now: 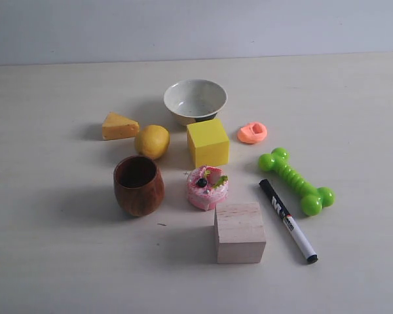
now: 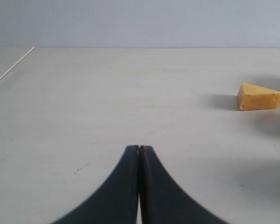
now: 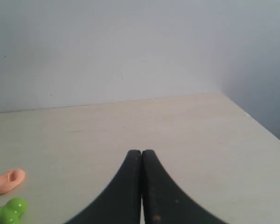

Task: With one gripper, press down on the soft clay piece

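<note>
Salmon-orange clay [image 1: 252, 133] lies toward the far edge of the table, right of its middle. It sits apart from the yellow cube [image 1: 207, 142] beside it and from the green bone [image 1: 296, 181] toward the near edge, so we judge a fingertip can come straight down on it without brushing a neighbour. It looks flattened, with a dent and a raised lip, which suggests the press may already be made; we cannot be sure. Our right gripper [image 3: 141, 151] has its fingers pressed together on nothing, a single blunt tip that suits pushing better than a spread claw. Its camera catches the clay and a bone end, well apart from the tips, so we take it for the nearer arm. Our left gripper [image 2: 139, 148] is likewise closed and empty over bare table, with the cheese [image 2: 259, 96] ahead, held clear of the work. Neither arm shows in the exterior view.
</note>
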Motion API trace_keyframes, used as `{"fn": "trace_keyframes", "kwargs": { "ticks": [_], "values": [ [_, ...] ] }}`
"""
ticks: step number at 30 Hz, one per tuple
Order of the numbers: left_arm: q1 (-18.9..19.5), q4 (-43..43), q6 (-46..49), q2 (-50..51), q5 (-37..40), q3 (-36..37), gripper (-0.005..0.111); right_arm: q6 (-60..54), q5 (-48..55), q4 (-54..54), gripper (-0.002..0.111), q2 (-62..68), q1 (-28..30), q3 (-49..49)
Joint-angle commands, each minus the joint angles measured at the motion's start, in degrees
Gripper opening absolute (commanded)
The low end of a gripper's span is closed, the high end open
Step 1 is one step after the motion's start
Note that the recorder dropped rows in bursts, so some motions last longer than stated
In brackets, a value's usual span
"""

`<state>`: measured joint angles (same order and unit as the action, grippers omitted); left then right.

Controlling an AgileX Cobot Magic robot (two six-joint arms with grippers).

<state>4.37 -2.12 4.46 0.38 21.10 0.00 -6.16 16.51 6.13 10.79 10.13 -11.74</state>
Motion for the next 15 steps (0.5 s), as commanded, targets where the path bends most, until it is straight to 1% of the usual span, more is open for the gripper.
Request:
{"fn": "trace_keyframes", "kwargs": {
  "ticks": [1, 9, 15],
  "values": [
    [-0.3, -0.1, -0.1, -0.4, -0.5, 0.0, 0.000, 0.2, -4.6, -0.1, 0.000, -0.6, 0.3, 3.6],
    [-0.3, -0.1, -0.1, -0.4, -0.5, 0.0, 0.000, 1.7, -4.5, -0.1, 0.000, -8.8, -1.5, 8.5],
    [-0.3, -0.1, -0.1, -0.4, -0.5, 0.0, 0.000, 1.7, -4.1, -0.7, 0.000, -10.8, -1.5, 11.3]
  ]
}}
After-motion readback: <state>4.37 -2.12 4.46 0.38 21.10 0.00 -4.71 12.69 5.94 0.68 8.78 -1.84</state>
